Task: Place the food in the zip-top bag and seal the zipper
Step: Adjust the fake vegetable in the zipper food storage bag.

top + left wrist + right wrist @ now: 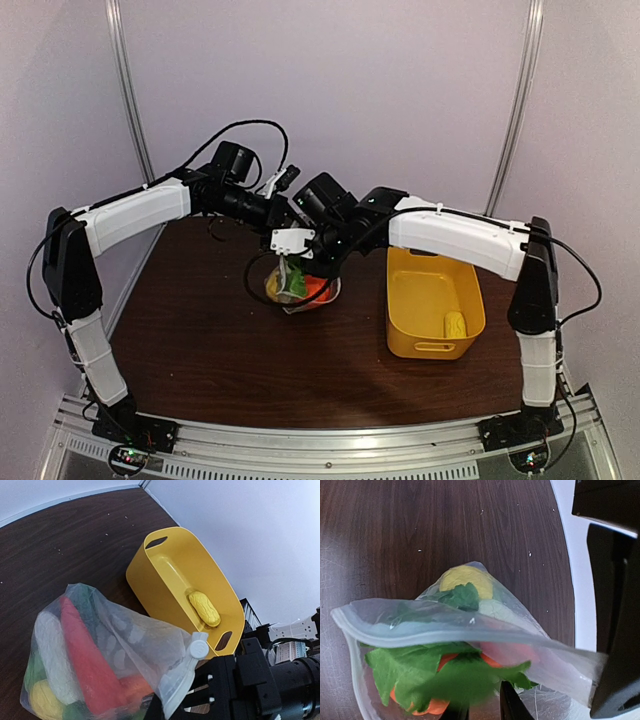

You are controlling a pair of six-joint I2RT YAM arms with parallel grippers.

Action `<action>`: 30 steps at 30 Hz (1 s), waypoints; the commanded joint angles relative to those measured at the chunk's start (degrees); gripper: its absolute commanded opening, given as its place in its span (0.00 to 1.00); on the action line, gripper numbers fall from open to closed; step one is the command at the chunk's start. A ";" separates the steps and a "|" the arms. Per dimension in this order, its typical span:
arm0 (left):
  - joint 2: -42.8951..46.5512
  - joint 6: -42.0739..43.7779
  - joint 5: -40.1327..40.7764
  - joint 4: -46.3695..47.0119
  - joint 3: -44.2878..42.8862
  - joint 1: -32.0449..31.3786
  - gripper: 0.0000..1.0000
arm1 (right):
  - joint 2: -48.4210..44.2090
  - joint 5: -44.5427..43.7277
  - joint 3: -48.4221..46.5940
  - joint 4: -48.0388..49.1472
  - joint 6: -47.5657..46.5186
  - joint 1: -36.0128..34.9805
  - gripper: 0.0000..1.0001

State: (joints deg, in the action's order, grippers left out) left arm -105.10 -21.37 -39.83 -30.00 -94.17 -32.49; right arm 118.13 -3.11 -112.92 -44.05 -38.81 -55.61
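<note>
Left gripper [159, 713]: clamped on the zip-top bag [125, 640], with the zipper [198, 649] slider just above its fingers.
Right gripper [482, 713]: at the bag mouth; grip hidden, cannot tell.
Food [85, 660]: bagged below the fingers.
Yellow piece [204, 608]: in the basket [150, 580], well away from the fingers.
Next: probably fetch it, then seal.

Zip-top bag [298, 302] of colourful food [315, 289], dark table [200, 340], yellow basket [405, 300] at right, yellow piece [455, 324] inside

1. Setting is reading as a robotics lab test cell.
2. Plain pale wall panels [320, 80] and metal poles [130, 90] are enclosing a dark wooden surface [200, 340].
3. Left arm [130, 215] and right arm [460, 240], both cabled, are standing on an aluminium rail [330, 452].
</note>
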 commanded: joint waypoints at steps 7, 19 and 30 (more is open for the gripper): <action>2.71 0.62 -0.65 2.06 0.22 0.45 0.00 | -0.58 -2.27 0.61 -0.71 1.64 -0.02 0.21; 1.93 0.36 -0.41 2.05 0.22 0.50 0.00 | -9.81 9.91 2.53 -2.87 5.16 -0.02 0.38; 2.54 0.50 -1.82 1.94 -0.05 0.59 0.00 | 0.34 11.32 -2.78 -3.07 6.20 0.23 0.36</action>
State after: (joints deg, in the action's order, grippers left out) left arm -104.55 -21.43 -39.92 -30.04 -94.17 -32.34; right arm 113.89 9.28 -112.88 -45.47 -33.61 -55.64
